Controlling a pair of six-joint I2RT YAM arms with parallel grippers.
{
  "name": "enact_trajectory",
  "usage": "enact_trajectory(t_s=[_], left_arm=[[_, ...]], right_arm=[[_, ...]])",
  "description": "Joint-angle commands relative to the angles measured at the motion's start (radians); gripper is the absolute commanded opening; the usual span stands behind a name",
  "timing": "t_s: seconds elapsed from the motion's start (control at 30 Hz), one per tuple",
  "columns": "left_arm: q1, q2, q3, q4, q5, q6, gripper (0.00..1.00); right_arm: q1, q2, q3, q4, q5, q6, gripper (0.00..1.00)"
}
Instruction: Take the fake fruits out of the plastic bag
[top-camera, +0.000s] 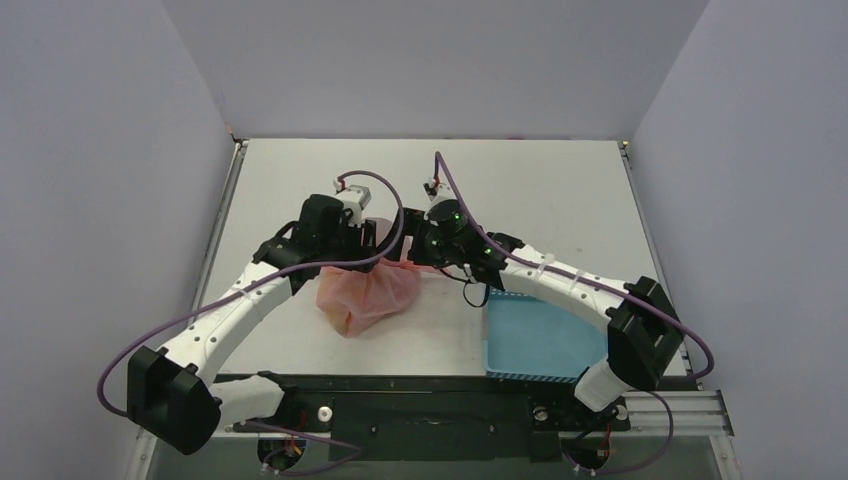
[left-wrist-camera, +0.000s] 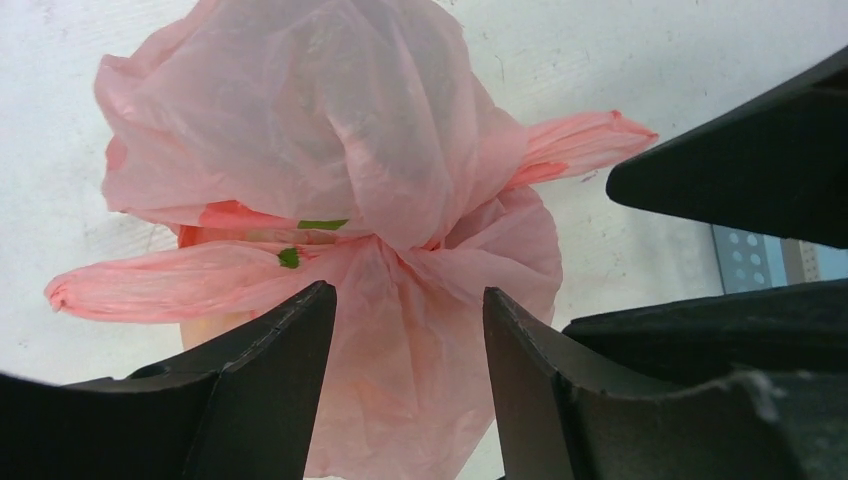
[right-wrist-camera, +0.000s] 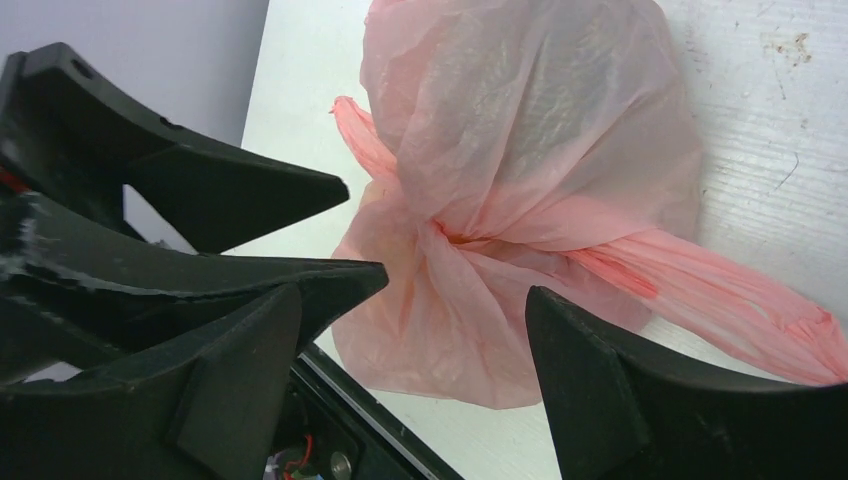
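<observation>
White table, pale lilac walls on three sides. Plastic bag sits mid-table, left of the blue basket, its neck tied in a knot and loop handles splayed sideways. Left gripper is over the knot, jaws half open, nothing held. Right gripper faces it from the other side, spread wider and also empty. Fake fruits are not distinct through the pink film.
</observation>
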Motion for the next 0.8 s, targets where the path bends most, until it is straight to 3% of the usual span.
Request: enact_trajectory(t_s=[0.0, 0.17, 0.4, 0.53, 0.73, 0.77], left_arm=[[0.001, -0.005, -0.057, 0.082, 0.093, 0.062, 0.54], [0.002, 0.004, -0.092, 0.116, 0.072, 0.073, 0.54], [0.002, 0.044, -0.09, 0.1, 0.041, 0.095, 0.5], [0.018, 0.061, -0.078, 0.09, 0.037, 0.107, 0.35], [0.056, 0.05, -0.087, 0.088, 0.088, 0.116, 0.0], [0.055, 0.042, -0.092, 0.089, 0.094, 0.117, 0.0]], right_arm=[[-0.014, -0.008, 0.068, -0.028, -0.041, -0.032, 0.79], [-0.026, 0.006, 0.082, -0.052, -0.074, -0.034, 0.76], [-0.039, 0.026, 0.051, 0.024, 0.009, 0.035, 0.73], [-0.035, 0.033, 0.051, 0.064, 0.032, 0.078, 0.73], [-0.009, 0.084, 0.065, 0.089, 0.066, 0.169, 0.71], [-0.007, 0.104, 0.074, 0.105, 0.056, 0.187, 0.71]])
